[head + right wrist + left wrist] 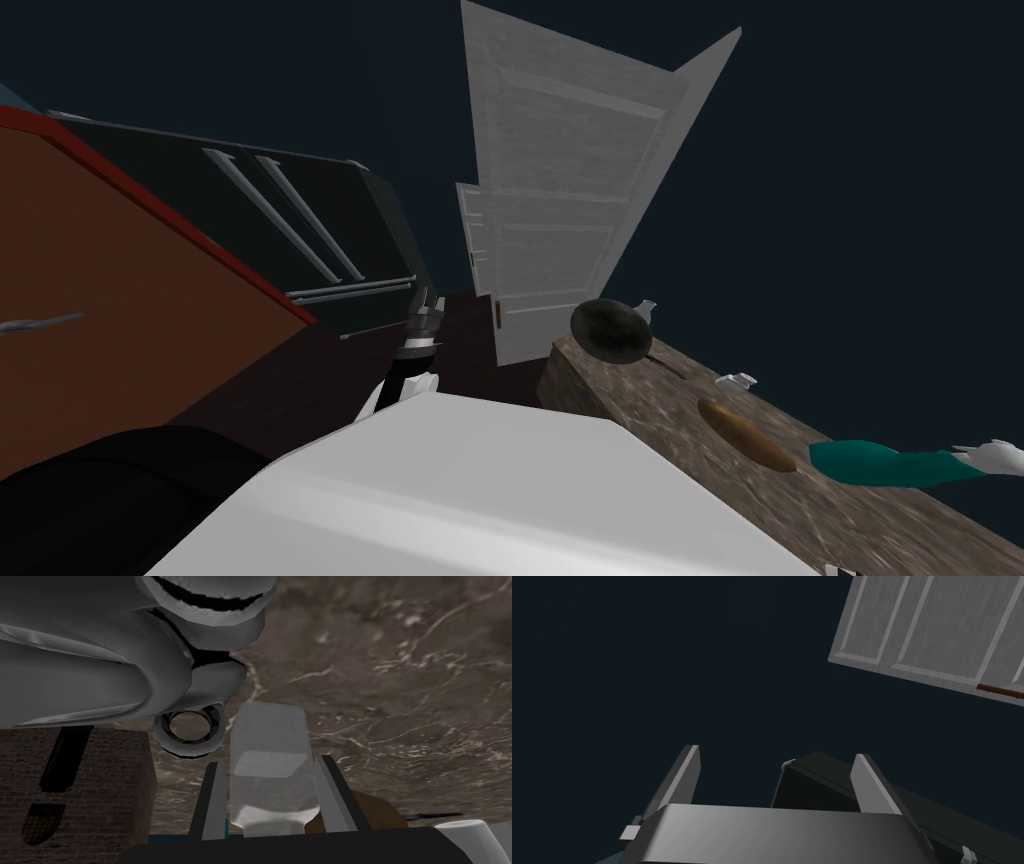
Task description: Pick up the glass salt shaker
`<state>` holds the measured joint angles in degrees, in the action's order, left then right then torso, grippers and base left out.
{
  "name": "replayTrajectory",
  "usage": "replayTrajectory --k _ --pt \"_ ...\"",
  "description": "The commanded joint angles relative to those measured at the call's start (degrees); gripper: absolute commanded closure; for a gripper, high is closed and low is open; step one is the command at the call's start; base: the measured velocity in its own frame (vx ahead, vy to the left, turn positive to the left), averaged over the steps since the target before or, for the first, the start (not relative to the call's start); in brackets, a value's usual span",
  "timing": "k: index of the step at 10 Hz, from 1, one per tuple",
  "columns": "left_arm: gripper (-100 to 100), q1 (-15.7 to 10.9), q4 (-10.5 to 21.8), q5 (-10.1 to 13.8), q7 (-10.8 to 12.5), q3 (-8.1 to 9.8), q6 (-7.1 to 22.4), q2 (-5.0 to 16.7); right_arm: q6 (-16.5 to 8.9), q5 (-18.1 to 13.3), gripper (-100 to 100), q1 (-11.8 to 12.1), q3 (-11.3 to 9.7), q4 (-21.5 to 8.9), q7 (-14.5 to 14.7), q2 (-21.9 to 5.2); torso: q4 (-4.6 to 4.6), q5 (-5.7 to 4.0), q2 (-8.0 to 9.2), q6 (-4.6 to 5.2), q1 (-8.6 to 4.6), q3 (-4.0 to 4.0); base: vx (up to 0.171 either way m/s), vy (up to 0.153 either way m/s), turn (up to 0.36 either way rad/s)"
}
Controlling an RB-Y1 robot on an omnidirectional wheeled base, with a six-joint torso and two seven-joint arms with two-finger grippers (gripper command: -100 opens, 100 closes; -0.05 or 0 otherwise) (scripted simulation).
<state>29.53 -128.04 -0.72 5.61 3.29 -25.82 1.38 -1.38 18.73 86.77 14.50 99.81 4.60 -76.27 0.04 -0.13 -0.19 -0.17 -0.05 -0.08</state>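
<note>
Between two fingers (pixel 214 801) of the right hand (pixel 270 763) sits one salt shaker (pixel 270 741).

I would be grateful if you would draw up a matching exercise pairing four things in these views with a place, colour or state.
Things:
1. clear glass salt shaker
2. dark round pan
3. left gripper
4. panelled door

Descriptions:
a. white
b. open, holding nothing
c. at the end of the mottled brown counter nearest the door
d. clamped between the fingers of the right gripper

Pairs: 1-d, 2-c, 3-b, 4-a
</note>
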Motion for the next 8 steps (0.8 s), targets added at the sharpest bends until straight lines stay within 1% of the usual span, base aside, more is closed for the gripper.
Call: replayTrajectory --k 1,2,3,4,6,7,8 --pt "0 0.0 0.0 0.0 0.0 0.00 0.0 0.0 0.0 0.0 100 0.0 0.0 0.0 0.0 0.0 0.00 0.00 0.00 0.00 0.00 0.00 0.000 0.000 0.000" --pt "0 0.0 0.0 0.0 0.0 0.00 0.0 0.0 0.0 0.0 0 0.0 0.0 0.0 0.0 0.0 0.00 0.00 0.00 0.00 0.00 0.00 0.000 0.000 0.000" --pt "0 0.0 0.0 0.0 0.0 0.00 0.0 0.0 0.2 0.6 100 2.2 2.1 1.0 -0.2 -1.0 0.00 0.00 0.00 0.01 0.00 0.00 -0.012 0.015 -0.040" --pt "0 0.0 0.0 0.0 0.0 0.00 0.0 0.0 0.2 0.8 100 2.9 2.7 1.3 -0.3 -1.3 0.01 0.03 0.04 0.02 0.07 0.02 -0.016 0.020 -0.047" --pt "0 0.0 0.0 0.0 0.0 0.00 0.0 0.0 0.3 1.7 100 5.8 5.4 2.5 -0.7 -2.5 0.02 0.05 0.07 0.02 0.12 0.04 -0.020 0.021 -0.036" --pt "0 0.0 0.0 0.0 0.0 0.00 0.0 0.0 0.4 1.4 100 5.0 4.6 2.1 -0.5 -2.1 0.02 0.04 0.08 0.03 0.14 0.05 -0.008 0.010 -0.008" --pt "0 0.0 0.0 0.0 0.0 0.00 0.0 0.0 0.4 1.4 0 5.1 4.7 2.2 -0.5 -2.1 0.02 0.02 0.05 0.03 0.08 0.03 0.000 0.000 0.000"
